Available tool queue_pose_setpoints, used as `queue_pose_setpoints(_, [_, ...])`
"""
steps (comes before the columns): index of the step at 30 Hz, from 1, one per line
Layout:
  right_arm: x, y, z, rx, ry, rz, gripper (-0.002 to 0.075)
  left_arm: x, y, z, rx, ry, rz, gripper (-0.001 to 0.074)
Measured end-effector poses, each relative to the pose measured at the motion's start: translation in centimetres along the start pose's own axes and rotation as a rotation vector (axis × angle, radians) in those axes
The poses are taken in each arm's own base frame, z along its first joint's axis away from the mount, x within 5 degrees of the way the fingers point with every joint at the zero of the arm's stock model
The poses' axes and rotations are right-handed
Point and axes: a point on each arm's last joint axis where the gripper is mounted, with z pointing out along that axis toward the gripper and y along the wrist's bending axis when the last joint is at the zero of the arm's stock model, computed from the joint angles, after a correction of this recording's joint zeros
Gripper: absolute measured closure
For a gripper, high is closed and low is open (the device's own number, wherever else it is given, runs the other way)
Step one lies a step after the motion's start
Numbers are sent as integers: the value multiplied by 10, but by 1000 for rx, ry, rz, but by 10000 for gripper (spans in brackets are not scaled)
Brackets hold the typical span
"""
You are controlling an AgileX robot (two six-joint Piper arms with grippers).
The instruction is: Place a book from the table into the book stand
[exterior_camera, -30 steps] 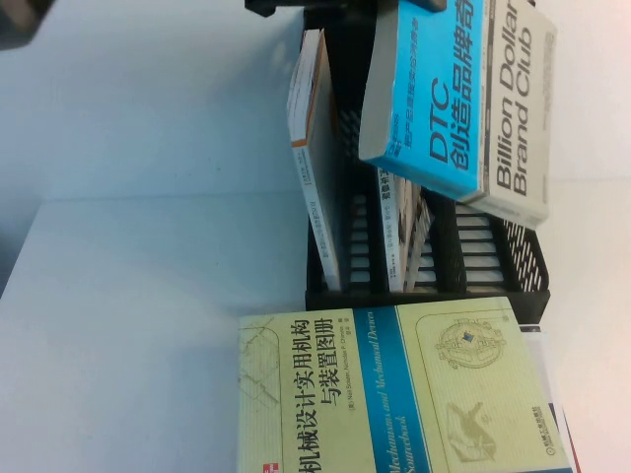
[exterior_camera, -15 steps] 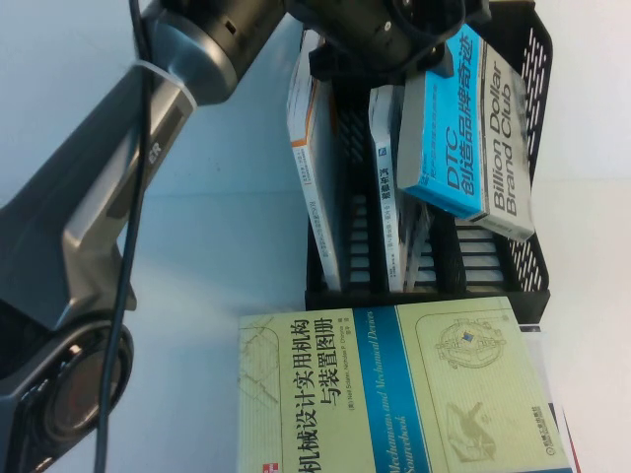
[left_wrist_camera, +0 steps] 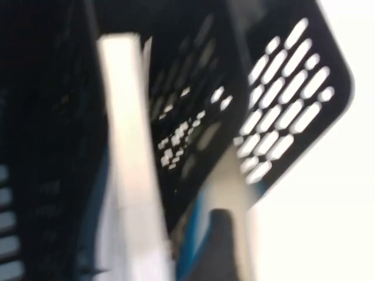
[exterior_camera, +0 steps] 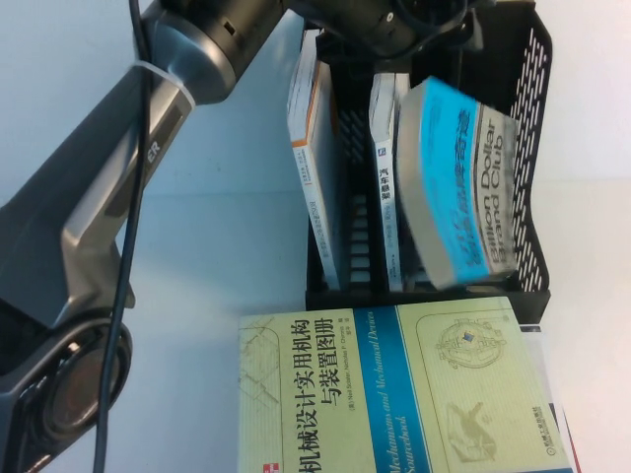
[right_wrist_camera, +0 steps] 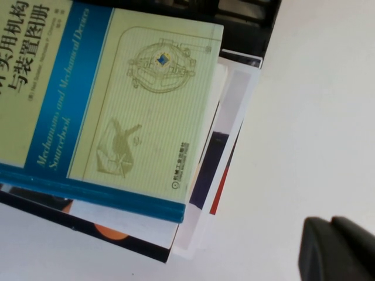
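Note:
The blue and grey book (exterior_camera: 458,187) stands tilted and blurred in the right compartment of the black book stand (exterior_camera: 527,118), apart from my left gripper. My left gripper (exterior_camera: 399,25) hangs over the stand's far top edge, open and empty. In the left wrist view one dark finger (left_wrist_camera: 220,246) shows close to the stand's perforated wall (left_wrist_camera: 287,117). My right gripper (right_wrist_camera: 334,234) is shut and empty above the white table (right_wrist_camera: 304,117), next to the book stack; it is out of the high view.
A pale yellow-green book (exterior_camera: 394,389) tops a stack right in front of the stand. A white book with an orange spine (exterior_camera: 311,148) leans in the left compartment, another white book (exterior_camera: 385,168) in the middle one. My left arm (exterior_camera: 118,197) crosses the table's left side.
The blue book has left my left gripper and dropped from above the stand down into the right compartment. The left arm has moved lower over the stand's far end.

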Motion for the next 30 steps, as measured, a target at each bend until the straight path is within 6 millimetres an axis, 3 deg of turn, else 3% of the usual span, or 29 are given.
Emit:
queue_pose_setpoints(3, [-1,0,0,-1,-8,0,729,-2,-5,-5,44,-6,-18,90])
queue_pose_setpoints(6, [-1,0,0,-1,-10,7,729,-3,-8,-10,60,-11,1,132])
queue_pose_setpoints(10, [0,0,5,0,-10,7,729,-7,-16,-29,74,-29,60,332])
queue_pose_setpoints(13, [4,0,18,-16,7,-40,729,-9,-24,-54,71,-32,152,572])
queue_pose_setpoints(16, [12,9,38,-133,13,-111,729,-11,-27,-84,7,-38,245,687])
queue_pose_setpoints(21, [24,21,81,-306,1,-176,729,-13,-24,-137,-170,-49,341,729])
queue_pose_setpoints(26, [24,17,120,-277,-75,-134,724,-11,-27,-180,-224,-99,343,734])
queue_pose_setpoints(30, [18,17,128,-276,-133,-143,615,1,-20,-200,-274,-77,338,735])
